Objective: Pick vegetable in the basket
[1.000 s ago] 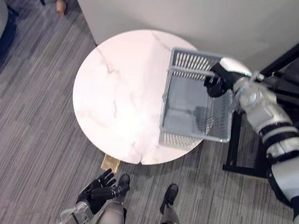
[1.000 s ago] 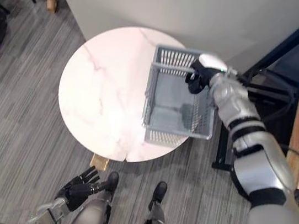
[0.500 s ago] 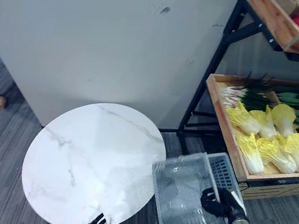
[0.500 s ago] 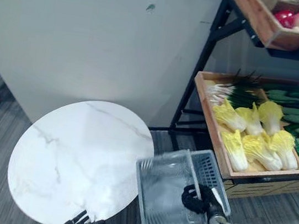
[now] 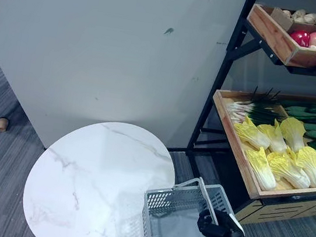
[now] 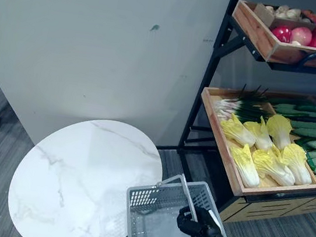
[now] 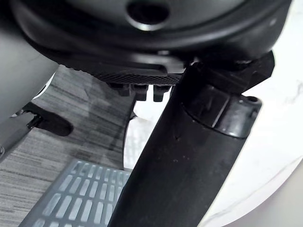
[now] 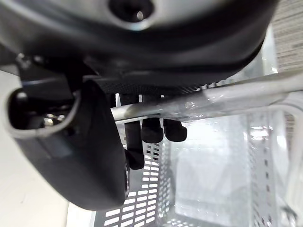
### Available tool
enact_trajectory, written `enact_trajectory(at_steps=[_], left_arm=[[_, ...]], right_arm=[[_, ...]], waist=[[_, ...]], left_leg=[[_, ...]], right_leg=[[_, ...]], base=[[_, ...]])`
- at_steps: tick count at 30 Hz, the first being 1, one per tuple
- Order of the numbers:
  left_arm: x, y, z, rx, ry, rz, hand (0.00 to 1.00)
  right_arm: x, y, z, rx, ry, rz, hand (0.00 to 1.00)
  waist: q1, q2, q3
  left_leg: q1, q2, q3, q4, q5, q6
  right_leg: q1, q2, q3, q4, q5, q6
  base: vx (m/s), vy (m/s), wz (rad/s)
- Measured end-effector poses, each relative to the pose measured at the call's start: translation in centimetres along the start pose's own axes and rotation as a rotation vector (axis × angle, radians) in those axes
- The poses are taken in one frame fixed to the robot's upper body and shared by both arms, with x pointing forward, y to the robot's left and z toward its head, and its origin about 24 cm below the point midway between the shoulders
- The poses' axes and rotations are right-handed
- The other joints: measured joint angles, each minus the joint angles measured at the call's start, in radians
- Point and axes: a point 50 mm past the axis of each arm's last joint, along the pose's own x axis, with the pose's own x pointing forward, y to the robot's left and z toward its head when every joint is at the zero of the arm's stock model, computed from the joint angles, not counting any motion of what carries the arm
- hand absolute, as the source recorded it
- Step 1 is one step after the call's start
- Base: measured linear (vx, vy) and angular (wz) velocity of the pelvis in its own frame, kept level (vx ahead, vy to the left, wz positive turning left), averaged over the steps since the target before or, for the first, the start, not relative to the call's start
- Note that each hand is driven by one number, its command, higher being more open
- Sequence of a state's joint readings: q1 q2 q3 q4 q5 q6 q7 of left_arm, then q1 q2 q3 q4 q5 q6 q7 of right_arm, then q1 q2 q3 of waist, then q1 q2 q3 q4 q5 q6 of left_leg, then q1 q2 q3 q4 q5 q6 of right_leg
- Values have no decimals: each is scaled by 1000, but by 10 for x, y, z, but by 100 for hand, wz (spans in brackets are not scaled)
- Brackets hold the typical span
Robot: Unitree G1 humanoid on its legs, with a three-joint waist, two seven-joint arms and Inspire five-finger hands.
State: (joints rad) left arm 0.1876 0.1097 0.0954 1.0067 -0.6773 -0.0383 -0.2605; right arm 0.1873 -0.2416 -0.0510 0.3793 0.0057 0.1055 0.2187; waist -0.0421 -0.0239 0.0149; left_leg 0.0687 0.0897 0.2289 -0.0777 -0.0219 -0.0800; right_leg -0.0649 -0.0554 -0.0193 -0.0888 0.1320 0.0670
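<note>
Currently holding empty grey basket [image 5: 169, 203] by wire handle [image 8: 227, 97], with right hand [image 5: 213, 226] fingers [image 8: 152, 131] curled round it; risks swinging against marble table [image 5: 90, 180] just beside basket.

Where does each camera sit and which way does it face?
Left eye view: head, looking down at table, basket, vegetable shelf; right robot hand shows.
Right eye view: same scene, slightly aside.
Left wrist view: along left robot hand, toward table edge.
Right wrist view: along right robot hand, curled round basket handle.
All share the basket.
</note>
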Motion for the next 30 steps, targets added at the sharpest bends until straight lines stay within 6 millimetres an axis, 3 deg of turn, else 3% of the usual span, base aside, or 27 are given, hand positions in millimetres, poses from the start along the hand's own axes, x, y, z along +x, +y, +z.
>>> enact_trajectory(at_steps=[3,5,11,18,30], left_arm=[[-1,3,-3,-3,13,22,100],[-2,5,-5,-4,18,28,100],[-2,5,-7,-23,27,30,100],[-2,7,-7,-33,21,31,100],[0,6,-5,-27,21,28,100]], right_arm=[[-2,-3,-30,113,120,-71,0],[-7,-4,-60,188,248,-123,0],[-18,7,-104,409,416,-202,0],[-30,25,-130,556,510,-238,0],[-31,28,-136,623,549,-293,0]], waist=[[-1,-3,-26],[-1,-5,-30],[-1,1,-36],[2,-6,-30],[1,-13,-16]], left_leg=[[5,-1,3,-4,0,0],[21,-2,3,-7,0,0],[24,-8,2,-10,4,5],[38,-13,-16,-15,4,6],[51,-19,-22,-10,0,7]], right_leg=[[1,-1,1,0,-1,1],[16,-1,1,-1,-2,1],[17,-7,1,0,-3,2],[40,-13,-16,-2,-13,6],[52,-16,-24,-6,-15,8]], base=[[0,0,0],[0,0,0],[0,0,0],[-7,-4,7],[1,-1,2]])
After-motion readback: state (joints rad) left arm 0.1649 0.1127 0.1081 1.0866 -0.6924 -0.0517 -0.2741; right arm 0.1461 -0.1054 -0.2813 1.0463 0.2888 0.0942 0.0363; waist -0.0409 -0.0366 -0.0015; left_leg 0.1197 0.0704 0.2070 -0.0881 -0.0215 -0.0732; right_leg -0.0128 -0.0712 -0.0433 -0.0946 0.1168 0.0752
